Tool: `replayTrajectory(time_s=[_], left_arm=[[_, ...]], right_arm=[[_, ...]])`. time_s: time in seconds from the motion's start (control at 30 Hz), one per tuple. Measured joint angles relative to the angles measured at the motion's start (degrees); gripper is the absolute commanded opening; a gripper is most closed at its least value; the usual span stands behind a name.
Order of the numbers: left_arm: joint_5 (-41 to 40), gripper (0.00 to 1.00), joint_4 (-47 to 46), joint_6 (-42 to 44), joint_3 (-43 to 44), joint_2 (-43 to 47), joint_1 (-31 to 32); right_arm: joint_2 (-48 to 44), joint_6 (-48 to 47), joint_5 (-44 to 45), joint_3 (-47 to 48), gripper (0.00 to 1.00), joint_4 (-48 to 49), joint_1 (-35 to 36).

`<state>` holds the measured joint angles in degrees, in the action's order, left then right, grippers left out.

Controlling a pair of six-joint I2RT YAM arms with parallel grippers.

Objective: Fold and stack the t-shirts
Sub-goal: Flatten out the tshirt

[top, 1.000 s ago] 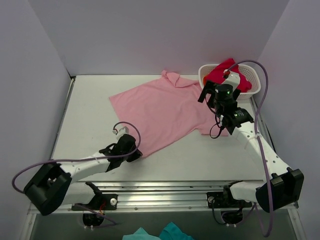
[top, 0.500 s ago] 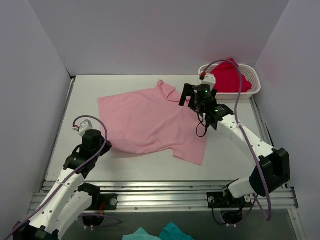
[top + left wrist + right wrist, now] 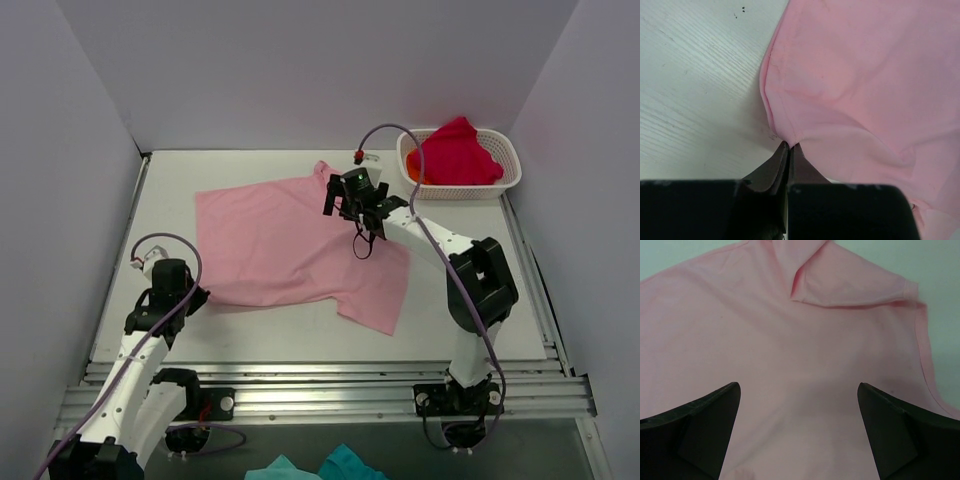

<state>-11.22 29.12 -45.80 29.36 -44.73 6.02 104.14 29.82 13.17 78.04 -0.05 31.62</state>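
Note:
A light pink t-shirt (image 3: 290, 245) lies spread flat across the middle of the table, its collar (image 3: 330, 172) at the right side. My left gripper (image 3: 195, 297) sits at the shirt's near left corner. In the left wrist view this gripper (image 3: 790, 145) is shut on a pinched fold of the pink hem (image 3: 790, 131). Over the shirt's upper right part, near the collar, hovers my right gripper (image 3: 338, 205). Seen from its wrist, the right gripper (image 3: 798, 390) is open wide with only flat pink cloth (image 3: 790, 340) below it. A crimson red t-shirt (image 3: 455, 150) lies bunched in the basket.
The white lattice basket (image 3: 507, 178) stands at the table's far right corner. Grey walls close in the left, far and right sides. Teal cloth (image 3: 310, 468) lies below the table's metal front rail (image 3: 330, 385).
The left gripper pulled back and to the left, dragging the pink shirt leftwards and flatter. The right gripper moved left from the basket to above the shirt near the collar.

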Motion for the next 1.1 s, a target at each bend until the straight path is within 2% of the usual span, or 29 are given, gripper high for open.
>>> replayTrajectory(time_s=[0.2,0.4,0.63,0.83,1.1], left_arm=[[0.9,0.02,-0.2,0.6,0.0,0.1,0.0],[1.5,0.02,-0.2,1.3,0.0,0.7,0.0],[1.9,0.02,-0.3,1.6,-0.4,1.9,0.0],[2.1,0.02,-0.3,1.6,-0.4,2.3,0.0],[2.4,0.02,-0.5,1.9,-0.6,2.4,0.0]], right_arm=[[10.7,0.3,-1.9,7.2,0.94,4.4,-3.5],[22.3,-0.8,-2.1,20.7,0.89,4.9,-5.2],[29.9,-1.6,-3.8,33.4,0.82,4.2,-5.2],[32.6,-1.3,-4.7,35.6,0.80,2.6,-5.2],[33.4,-1.1,-5.0,35.6,0.71,2.7,-5.0]])
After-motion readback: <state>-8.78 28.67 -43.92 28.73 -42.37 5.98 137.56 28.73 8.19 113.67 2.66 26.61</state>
